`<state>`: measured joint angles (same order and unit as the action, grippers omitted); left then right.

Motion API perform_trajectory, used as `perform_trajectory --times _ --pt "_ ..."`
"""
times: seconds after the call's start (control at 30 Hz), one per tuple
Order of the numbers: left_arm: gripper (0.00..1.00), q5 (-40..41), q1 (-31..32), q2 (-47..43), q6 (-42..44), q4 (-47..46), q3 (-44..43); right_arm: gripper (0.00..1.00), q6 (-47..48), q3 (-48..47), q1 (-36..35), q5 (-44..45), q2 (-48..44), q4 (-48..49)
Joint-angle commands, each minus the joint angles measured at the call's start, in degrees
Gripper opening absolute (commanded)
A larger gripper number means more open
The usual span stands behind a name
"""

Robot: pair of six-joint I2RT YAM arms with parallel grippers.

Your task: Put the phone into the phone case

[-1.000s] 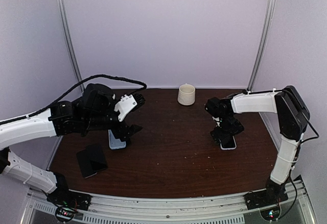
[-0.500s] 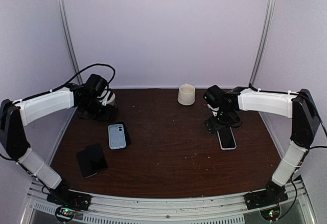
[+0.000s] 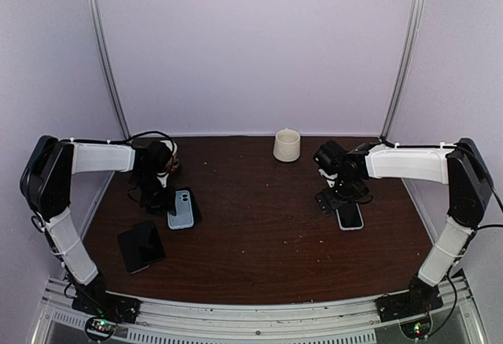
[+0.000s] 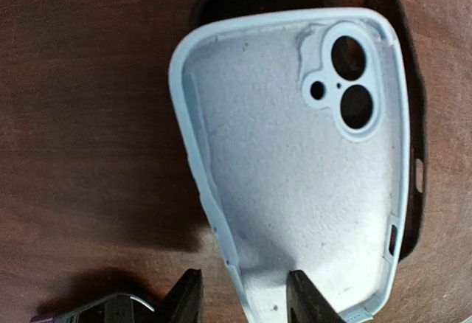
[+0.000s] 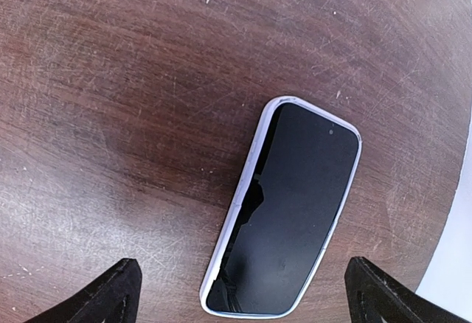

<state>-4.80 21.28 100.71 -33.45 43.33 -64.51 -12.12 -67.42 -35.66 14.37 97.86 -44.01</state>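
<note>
A light blue phone case (image 4: 295, 161) lies inside-up, partly on top of a black case (image 4: 402, 80); the top view shows the blue case (image 3: 181, 208) at the left. My left gripper (image 4: 247, 301) is open, low over the blue case's near corner, with its fingers on either side of the case's left rim; in the top view the gripper (image 3: 163, 196) sits just left of the case. A dark-screened phone (image 5: 287, 212) with a pale rim lies face up at the right (image 3: 350, 217). My right gripper (image 5: 247, 301) is wide open just above the phone's near end.
A cream cup (image 3: 287, 145) stands at the back centre. A flat black device (image 3: 141, 245) lies at the front left, and its edge shows in the left wrist view (image 4: 96, 312). The table's right edge (image 5: 453, 227) is close beside the phone.
My left arm has swung from the back left down to the blue case's edge. My right gripper has shifted slightly nearer, over the phone. Case and phone have not moved.
</note>
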Motion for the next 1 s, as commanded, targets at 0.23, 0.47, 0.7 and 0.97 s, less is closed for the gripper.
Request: perform_trajectory --times 0.23,0.47,0.7,0.97 --pt "0.0 1.3 -0.62 -2.6 -3.02 -1.71 1.69 0.99 0.34 -0.96 -0.45 0.77 -0.66 -0.01" --pt "0.0 5.84 0.21 -13.09 -1.4 -2.44 2.88 1.0 0.41 -4.3 -1.38 1.67 -1.55 -1.92" --pt "0.0 17.87 11.02 -26.28 4.45 -11.12 2.87 1.0 2.89 -6.83 -9.83 -7.92 -7.47 11.97" --pt "0.0 27.54 22.59 -33.22 10.97 -21.99 3.16 0.98 -6.08 -9.11 -19.04 -33.52 -2.74 51.96"
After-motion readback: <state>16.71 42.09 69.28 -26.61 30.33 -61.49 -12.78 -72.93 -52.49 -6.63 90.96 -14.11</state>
